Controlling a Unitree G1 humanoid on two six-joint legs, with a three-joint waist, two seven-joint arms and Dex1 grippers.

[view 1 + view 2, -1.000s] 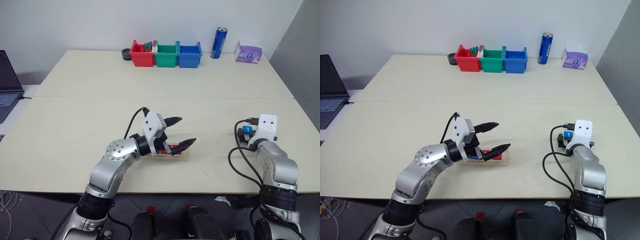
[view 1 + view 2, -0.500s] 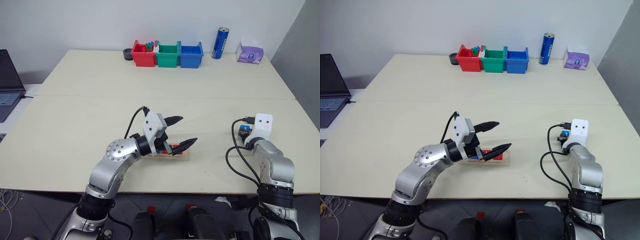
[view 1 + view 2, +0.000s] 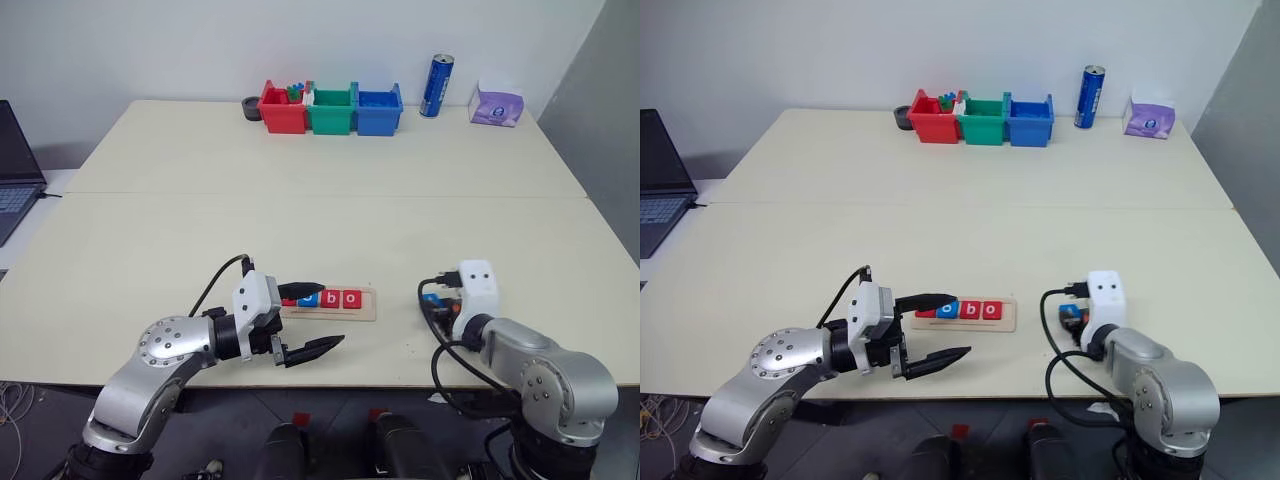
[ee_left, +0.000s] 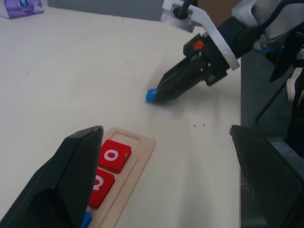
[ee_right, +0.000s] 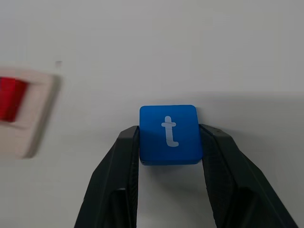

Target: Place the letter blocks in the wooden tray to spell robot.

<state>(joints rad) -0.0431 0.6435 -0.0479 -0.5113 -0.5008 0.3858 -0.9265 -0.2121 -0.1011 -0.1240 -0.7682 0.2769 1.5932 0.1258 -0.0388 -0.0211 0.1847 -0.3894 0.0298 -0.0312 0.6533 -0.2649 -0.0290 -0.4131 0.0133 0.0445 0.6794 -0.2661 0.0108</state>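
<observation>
While the right gripper (image 5: pixel 168 142) pinches the small flat blue square tile with a white "t" (image 5: pixel 169 134) by two opposite side edges, I judge the tile light, rigid and smooth-sided; that edge grip suits it, though a hard plastic face could slip if the squeeze is slack. It sits over the pale table (image 3: pixel 300 220), right of the long pale-wood tray with its lengthwise groove (image 3: pixel 366 314), well apart from it.

The left gripper (image 3: pixel 306 318) has its black fingers spread wide, empty, near the tray's left end.

From the head views I read blue and red tiles (image 3: pixel 329 298) in the tray, the leftmost part hidden by a finger. Only the right wrist view gives me the letter on the held tile. From the left wrist view I get the tray's empty right-end slot (image 4: pixel 126 138).
</observation>
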